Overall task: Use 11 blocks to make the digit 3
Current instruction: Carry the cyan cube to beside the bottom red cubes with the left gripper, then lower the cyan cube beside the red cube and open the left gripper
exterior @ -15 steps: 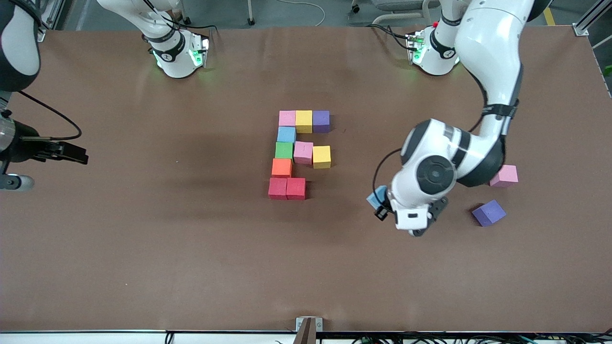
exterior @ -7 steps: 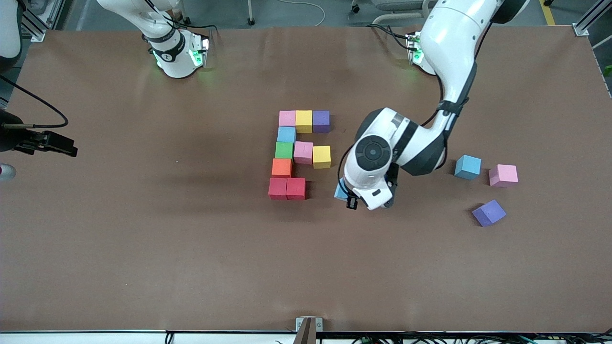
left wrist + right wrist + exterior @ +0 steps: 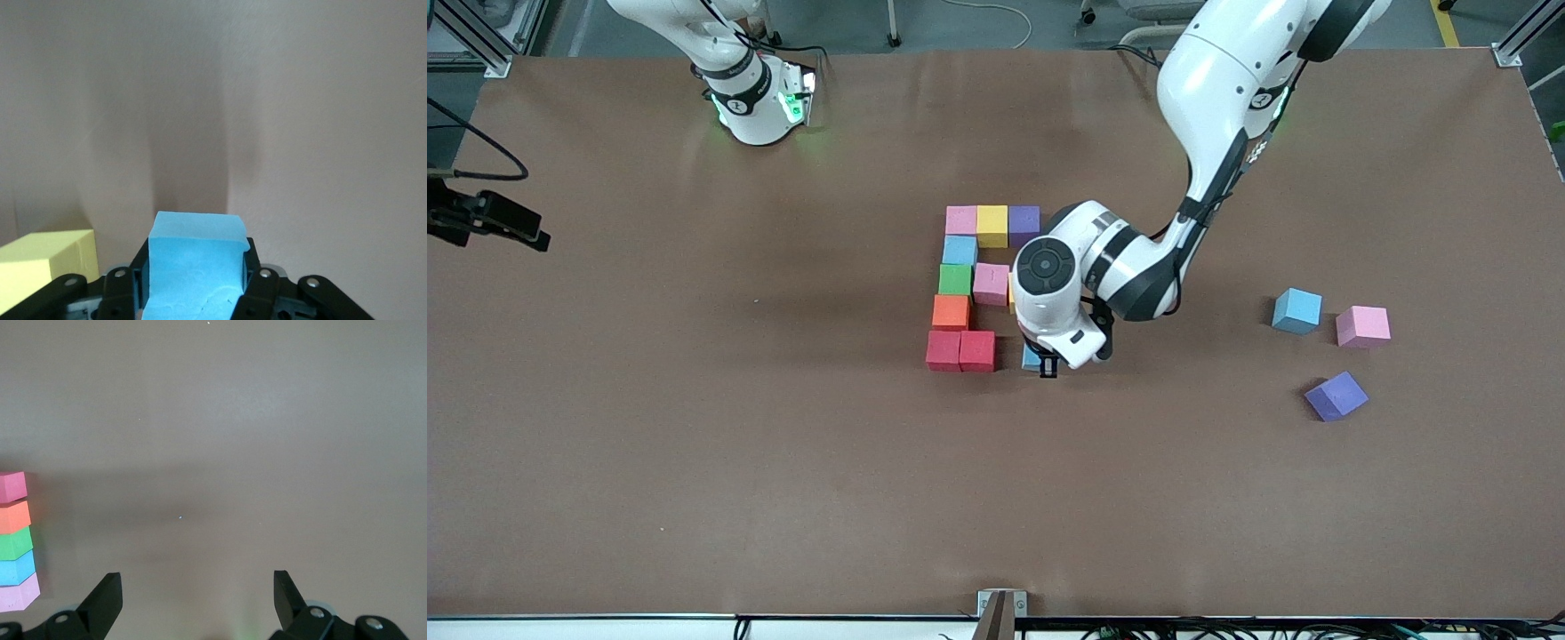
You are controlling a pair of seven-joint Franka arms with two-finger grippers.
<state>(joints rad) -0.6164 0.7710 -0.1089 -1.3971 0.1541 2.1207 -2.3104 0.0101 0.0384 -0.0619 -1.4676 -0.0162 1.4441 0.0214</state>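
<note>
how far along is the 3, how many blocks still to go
Ten of eleven cubes already sit in the digit 3: top bar, spine, middle bar and two red cubes. The left gripper holds a light blue cube over the empty bottom-bar spot beside them. The right gripper waits open.

arms (image 3: 1209,107): glossy white shells | joints: black bands | bases: green lights | cables: black

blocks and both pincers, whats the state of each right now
left pincer: shut on the held light blue block, over the table beside the two red blocks
right pincer: open, empty, waiting
digit 3: unfinished
spare blue block, pink block, purple block: loose, apart
</note>
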